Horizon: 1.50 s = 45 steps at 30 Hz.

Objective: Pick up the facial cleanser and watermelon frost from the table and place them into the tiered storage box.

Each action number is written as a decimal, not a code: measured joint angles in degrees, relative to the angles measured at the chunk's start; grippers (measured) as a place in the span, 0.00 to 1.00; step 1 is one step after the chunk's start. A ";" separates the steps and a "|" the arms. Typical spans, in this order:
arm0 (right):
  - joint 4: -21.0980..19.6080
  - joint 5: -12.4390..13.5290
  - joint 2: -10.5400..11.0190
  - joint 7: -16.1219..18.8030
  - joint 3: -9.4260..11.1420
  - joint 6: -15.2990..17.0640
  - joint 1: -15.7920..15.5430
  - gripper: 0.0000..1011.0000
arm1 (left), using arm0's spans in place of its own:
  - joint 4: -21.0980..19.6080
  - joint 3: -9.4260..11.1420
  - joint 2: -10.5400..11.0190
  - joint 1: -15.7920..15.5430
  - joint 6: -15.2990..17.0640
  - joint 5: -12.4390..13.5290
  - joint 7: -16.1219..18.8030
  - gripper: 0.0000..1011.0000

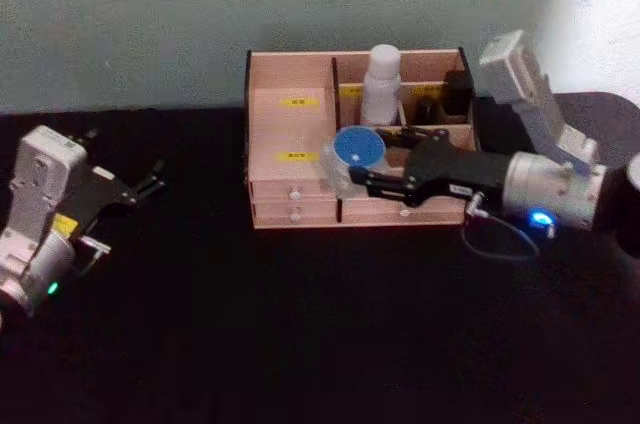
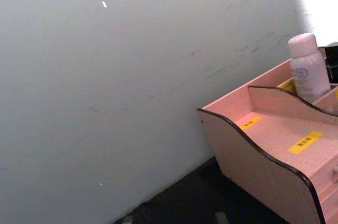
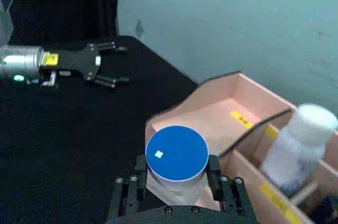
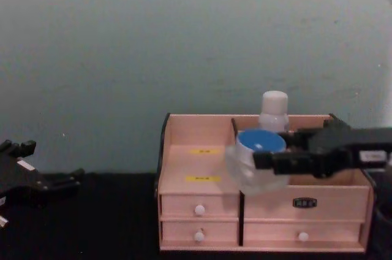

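Note:
The facial cleanser (image 1: 381, 84), a white bottle, stands upright in a back compartment of the tiered storage box (image 1: 290, 144); it also shows in the left wrist view (image 2: 308, 68) and the right wrist view (image 3: 298, 147). My right gripper (image 1: 367, 160) is shut on the watermelon frost (image 1: 357, 150), a clear jar with a blue lid. It holds the jar over the box's front tier near the middle divider, as seen from the chest (image 4: 260, 149) and the right wrist (image 3: 177, 152). My left gripper (image 1: 150, 182) rests open, far left of the box.
Small black bottles (image 1: 458, 94) stand in the box's right back compartment. The box (image 4: 202, 211) sits at the back of a black table (image 1: 300, 324), against a pale wall. Open tabletop lies in front of the box and between the arms.

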 joint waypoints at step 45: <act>26.88 -4.11 -16.77 -1.25 -4.66 -0.04 16.94 0.68 | 0.00 0.00 0.00 0.00 0.00 0.00 0.00 0.99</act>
